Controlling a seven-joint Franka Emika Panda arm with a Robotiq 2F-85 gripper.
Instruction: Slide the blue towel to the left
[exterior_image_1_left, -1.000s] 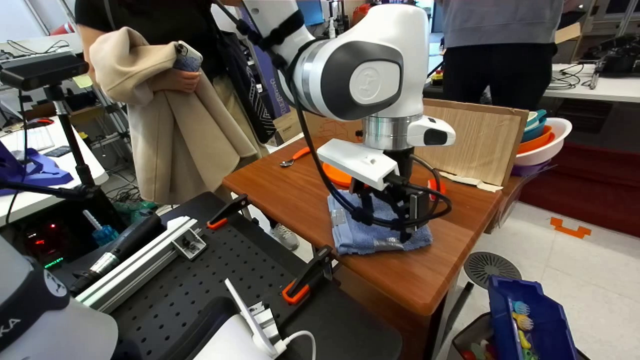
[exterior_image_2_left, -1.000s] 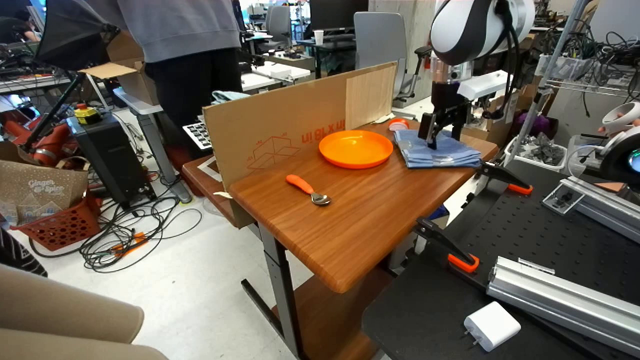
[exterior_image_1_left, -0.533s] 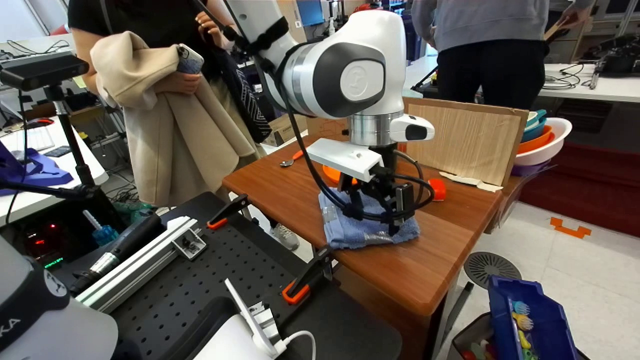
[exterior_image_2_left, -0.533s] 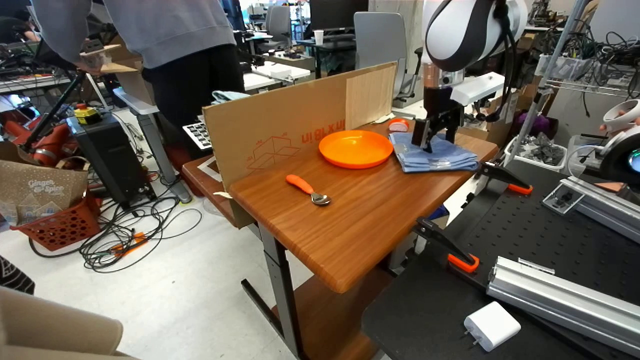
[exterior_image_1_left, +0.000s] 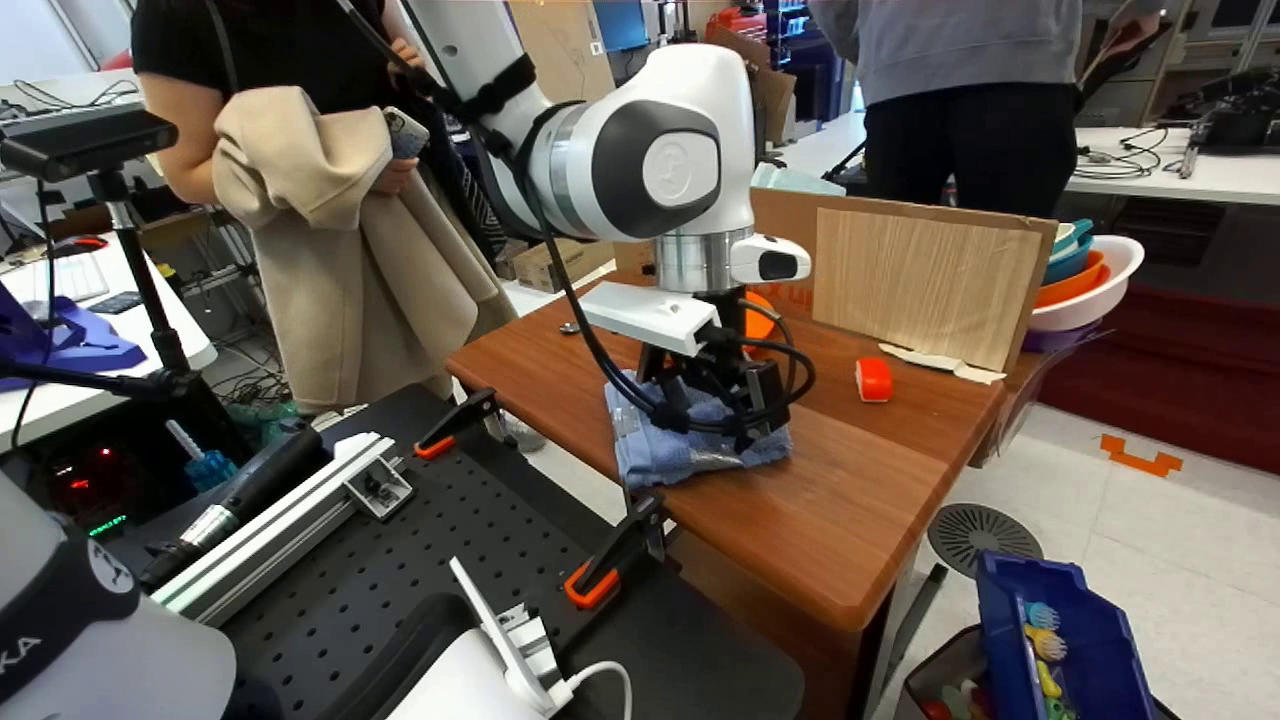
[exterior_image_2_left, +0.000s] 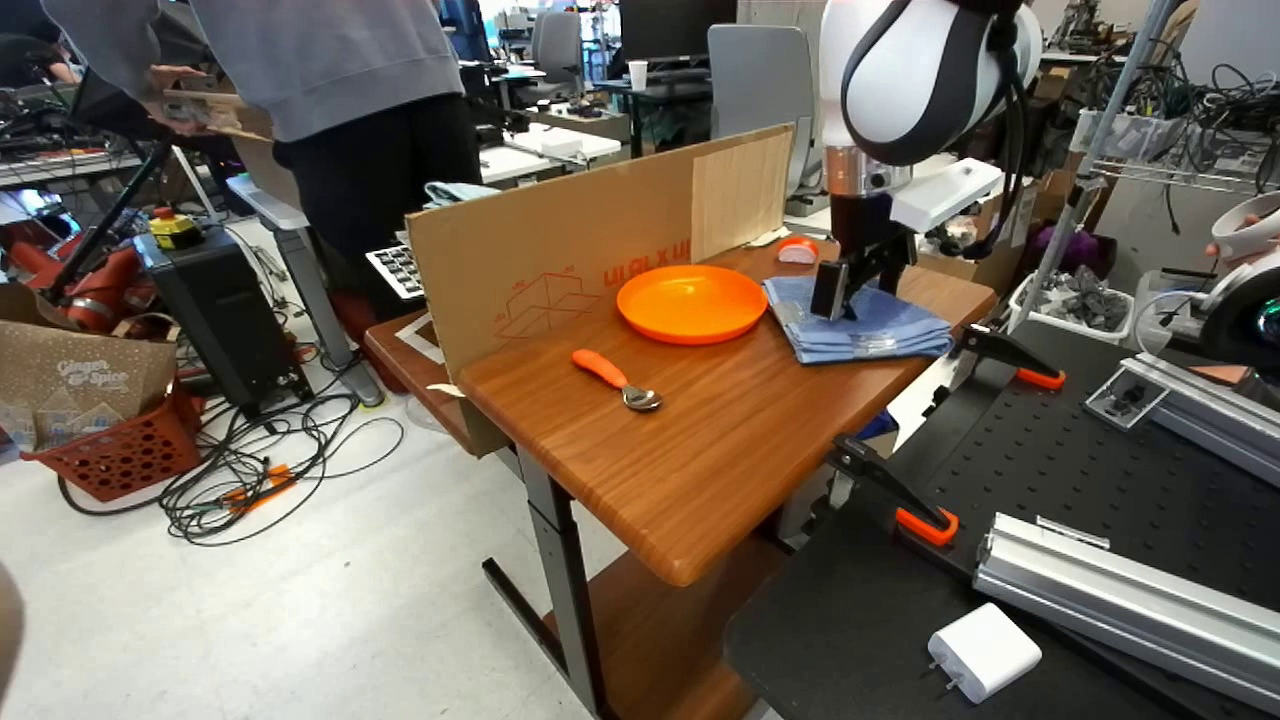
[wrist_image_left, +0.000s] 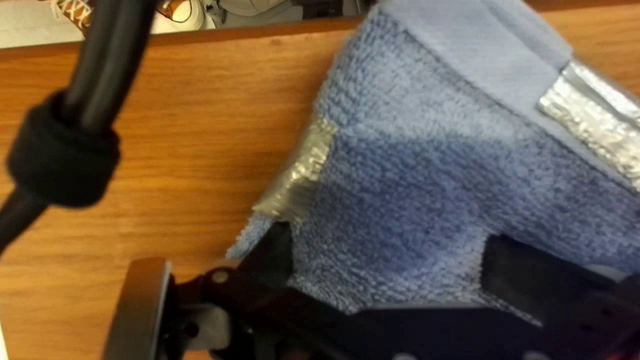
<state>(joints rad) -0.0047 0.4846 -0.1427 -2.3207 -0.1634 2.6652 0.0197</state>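
the blue towel (exterior_image_2_left: 885, 325) lies folded on the worktop (exterior_image_2_left: 720, 450), close to the edge that faces the black perforated board (exterior_image_2_left: 1080, 470), between that edge's two corners. the hand (wrist_image_left: 387, 237) stands over it, spread wide — in the wrist view the towel shows across the gap, and both tips are down at it. an orange plate (exterior_image_2_left: 692, 303) sits just beside the towel, and an orange-handled spoon (exterior_image_2_left: 603, 370) lies between the plate and an end edge of the worktop. a cardboard sheet (exterior_image_2_left: 590, 240) stands along the edge opposite the board — a red object (exterior_image_1_left: 873, 380) lies near it.
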